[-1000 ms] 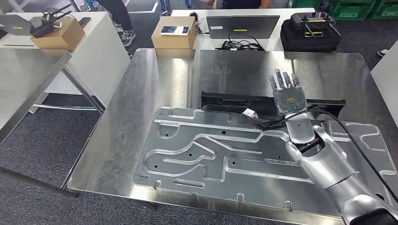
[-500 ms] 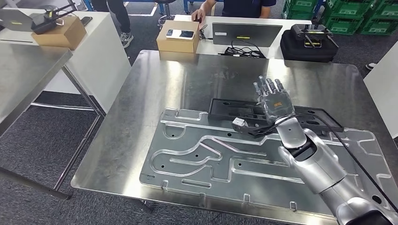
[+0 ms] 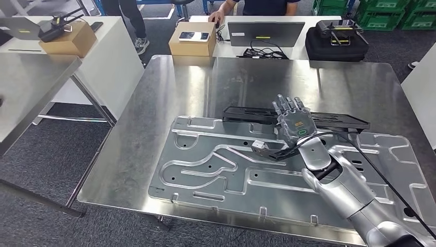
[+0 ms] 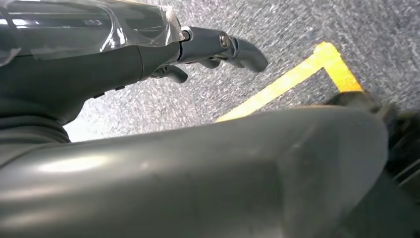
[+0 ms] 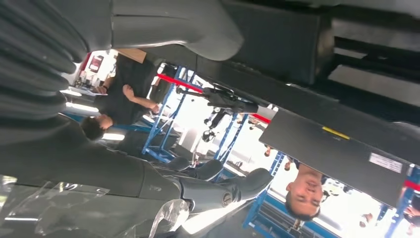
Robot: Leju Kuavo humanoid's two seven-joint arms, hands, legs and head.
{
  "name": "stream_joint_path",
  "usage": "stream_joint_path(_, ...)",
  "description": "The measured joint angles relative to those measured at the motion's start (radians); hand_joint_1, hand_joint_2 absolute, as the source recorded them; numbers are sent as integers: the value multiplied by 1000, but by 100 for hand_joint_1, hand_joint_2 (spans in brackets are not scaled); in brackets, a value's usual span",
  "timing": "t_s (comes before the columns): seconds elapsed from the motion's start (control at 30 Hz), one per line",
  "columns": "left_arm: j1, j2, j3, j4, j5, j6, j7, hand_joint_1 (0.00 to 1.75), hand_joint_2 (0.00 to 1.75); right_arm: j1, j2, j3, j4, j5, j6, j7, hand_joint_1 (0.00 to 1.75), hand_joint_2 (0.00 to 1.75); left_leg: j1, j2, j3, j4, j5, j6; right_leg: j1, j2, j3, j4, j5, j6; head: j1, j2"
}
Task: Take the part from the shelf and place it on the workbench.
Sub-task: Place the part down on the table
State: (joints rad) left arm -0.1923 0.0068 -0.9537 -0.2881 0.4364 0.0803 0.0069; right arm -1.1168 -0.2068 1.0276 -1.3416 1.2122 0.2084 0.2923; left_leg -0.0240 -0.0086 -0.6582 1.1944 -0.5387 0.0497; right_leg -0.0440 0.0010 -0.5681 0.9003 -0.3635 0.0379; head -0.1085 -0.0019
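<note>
**Right hand over the black part on the workbench**

One steel workbench (image 3: 169, 92) stands in front of the robot; on it lie two things: one large silver plate (image 3: 221, 164) with pressed channels, and one long black part (image 3: 334, 121) behind the plate, flat on the bench top, its near edge just beside the far edge of the plate.

The right hand (image 3: 294, 125) is above the middle of the black part, back of the hand up, fingers straight and a little apart; it holds nothing that I can see, and I cannot tell if the fingertips touch the part. In the right wrist view the thumb and one dark finger (image 5: 233, 186) stand apart with nothing between them. One black cable runs along the right arm (image 3: 355, 190).

The left hand (image 4: 218, 47) hangs over grey carpet beside one yellow floor line (image 4: 292, 79); its fingers are slightly curled and hold nothing.

Behind the bench there is one white table (image 3: 231, 46) with one cardboard box (image 3: 193, 43), one phone (image 3: 193, 35) on the box, one open grey laptop (image 3: 265, 33) with a small yellow label whose writing is too small to read, and one black case (image 3: 337, 43). A second cardboard box (image 3: 67, 41) is on another white table at the left. One person's hand (image 3: 218, 17) rests near the first box. Green crates (image 3: 396, 10) stand far behind; I cannot count them exactly.
</note>
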Motion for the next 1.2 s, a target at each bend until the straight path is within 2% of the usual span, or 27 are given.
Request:
stream_joint_path(0.03, 0, 0, 0, 0, 0, -1, 0, 0, 0, 0, 0, 1, 1, -1, 0, -1, 0, 0, 5, 0, -2, 24, -8, -2, 0, -2, -5, 0, 4, 1, 0, 0)
stream_joint_path(0.07, 0, 0, 0, 0, 0, -2, -1, 0, 0, 0, 0, 2, 2, -1, 0, -2, 0, 0, 7, 0, 17, 2, 3, 1, 0, -3, -9, 0, 8, 1, 0, 0)
stream_joint_path(0.1, 0, -1, 0, 0, 0, -2, -2, 0, 0, 0, 0, 3, 2, -2, 0, -2, 0, 0, 6, 0, 58, -61, 28, 8, 1, -3, -13, -2, 14, 2, 0, 0)
stream_joint_path(0.17, -2, 0, 0, 0, -1, -4, -3, 0, 0, -5, 1, 4, 2, -2, 0, -3, 0, 0, -8, 0, 169, -235, 83, 34, 2, -5, -17, -10, 28, 4, 0, 0)
stream_joint_path(0.2, -5, 0, 0, 0, -1, -5, -5, 0, 0, -8, 2, 4, 2, -3, 0, -3, 0, 0, -17, 1, 210, -302, 100, 45, 2, -6, -21, -13, 36, 7, 0, 0)
stream_joint_path(0.23, -9, 1, 1, 0, -1, -5, -6, 0, 0, -11, 2, 4, 2, -3, 1, -3, 0, 0, -23, 0, 231, -338, 108, 52, 2, -7, -26, -16, 44, 11, 0, 0)
stream_joint_path(0.27, -11, 2, 1, 0, 0, -5, -8, 0, 0, -13, 2, 4, 3, -3, 1, -3, 0, 0, -28, 0, 234, -352, 113, 54, 3, -8, -32, -17, 53, 16, 0, 0)
stream_joint_path(0.33, -9, 1, 2, 0, 1, -4, -9, 0, 0, -11, 1, 4, 3, -4, 1, -3, 0, 0, -25, 1, 223, -365, 131, 55, 4, -8, -45, -19, 60, 25, 0, 0)
stream_joint_path(0.37, -7, 1, 2, 0, 1, -4, -9, 0, 0, -10, 1, 4, 3, -4, 1, -3, 0, 0, -23, 2, 219, -374, 145, 55, 6, -7, -55, -4, 41, 28, 0, 0)
stream_joint_path(0.4, -5, 0, 2, 0, 1, -4, -9, 0, 0, -10, 1, 4, 3, -4, 1, -3, 0, 0, -20, 3, 212, -380, 158, 57, 8, -6, -72, 35, 4, 30, 0, 0)
stream_joint_path(0.47, -5, -1, 3, 0, 1, -6, -10, 0, 0, -7, 0, 5, 3, -4, 2, -3, 0, 0, -19, 4, 191, -378, 175, 60, 13, -4, -122, 178, -99, 32, 0, 0)
stream_joint_path(0.5, -4, -2, 3, 0, 1, -6, -10, 0, 0, -5, -1, 6, 3, -4, 3, -3, 0, 0, -20, 4, 179, -375, 182, 61, 15, -3, -143, 254, -135, 33, 0, 0)
stream_joint_path(0.53, -4, -3, 3, 0, 1, -7, -10, 0, 0, -2, -1, 6, 3, -4, 5, -3, 0, 0, -20, 4, 168, -372, 189, 60, 16, -2, -151, 304, -148, 35, 0, 0)
stream_joint_path(0.57, -3, -3, 3, 0, 1, -8, -10, 0, 0, 0, -1, 7, 4, -4, 6, -3, 0, 0, -20, 4, 156, -369, 196, 59, 17, -2, -141, 316, -140, 37, 0, 0)
stream_joint_path(0.6, -3, -3, 3, 0, 1, -8, -10, 0, 0, 1, -1, 8, 4, -4, 7, -3, 0, 0, -19, 4, 145, -365, 202, 57, 16, -2, -109, 286, -117, 40, 0, 0)
stream_joint_path(0.67, -3, -3, 3, 0, 1, -9, -10, 0, 0, 0, -1, 8, 4, -4, 8, -2, 0, 0, -20, 5, 126, -352, 207, 51, 12, -3, -4, 145, -73, 46, 0, 0)
stream_joint_path(0.7, -3, -3, 4, 0, 1, -9, -10, 0, 0, -1, -1, 8, 4, -5, 8, -1, 0, 0, -22, 5, 117, -345, 211, 48, 9, -1, 39, 77, -64, 46, 0, 0)
stream_joint_path(0.73, -4, -3, 4, 0, 1, -9, -10, 0, 0, -1, -1, 8, 4, -5, 8, 0, 0, 0, -25, 5, 109, -339, 216, 45, 7, 1, 66, 31, -60, 45, -1, 0)
stream_joint_path(0.77, -4, -2, 5, 0, 1, -9, -10, 0, 0, -1, 0, 8, 5, -6, 9, 0, 0, 0, -28, 4, 100, -335, 222, 42, 6, 2, 73, 9, -60, 43, -1, 0)
stream_joint_path(0.83, -2, -1, 5, 0, 1, -9, -10, 0, 0, 1, -1, 9, 7, -6, 11, 1, 0, 0, -30, 1, 81, -328, 225, 35, 0, 3, 58, 4, -55, 36, -1, 0)
stream_joint_path(0.9, 1, 0, 6, 1, 1, -10, -10, 0, 0, 4, -2, 10, 8, -7, 13, 1, 0, 0, -25, 0, 45, -259, 172, 17, -7, 2, 42, 3, -47, 25, -1, 0)
stream_joint_path(0.97, 1, 0, 6, 1, 1, -12, -10, 0, 0, 4, -2, 10, 8, -7, 14, 1, 0, 0, -10, 2, -9, -103, 81, -5, -8, 1, 33, 3, -38, 16, -1, 0)
stream_joint_path(1.0, 1, 0, 6, 1, 1, -12, -10, 0, 0, 5, -3, 10, 8, -7, 14, 1, 0, 0, -3, 2, -32, -28, 47, -12, -8, 0, 29, 3, -35, 14, -1, 0)
stream_joint_path(1.03, 1, 0, 6, 1, 1, -12, -10, 0, 0, 5, -4, 10, 9, -7, 14, 1, 0, 0, 1, 2, -42, 20, 30, -14, -7, 0, 27, 2, -32, 13, -1, 0)
stream_joint_path(1.07, 1, 0, 6, 1, 1, -12, -10, 0, 0, 6, -4, 10, 9, -7, 14, 1, 0, 0, 3, 2, -34, 26, 31, -13, -6, -1, 24, 2, -28, 13, -1, 0)
stream_joint_path(1.1, 0, -1, 6, 1, 1, -12, -10, 0, 0, 6, -4, 10, 9, -7, 14, 1, 0, 0, 2, 2, -4, -13, 50, -7, -3, -1, 22, 1, -23, 13, -1, 0)
stream_joint_path(1.2, -6, 2, 7, 1, 1, -12, -10, 0, 0, -3, -4, 10, 9, -7, 13, 1, 0, 0, -21, -2, 153, -260, 123, 39, 1, 0, 19, -11, -5, 12, -1, 0)
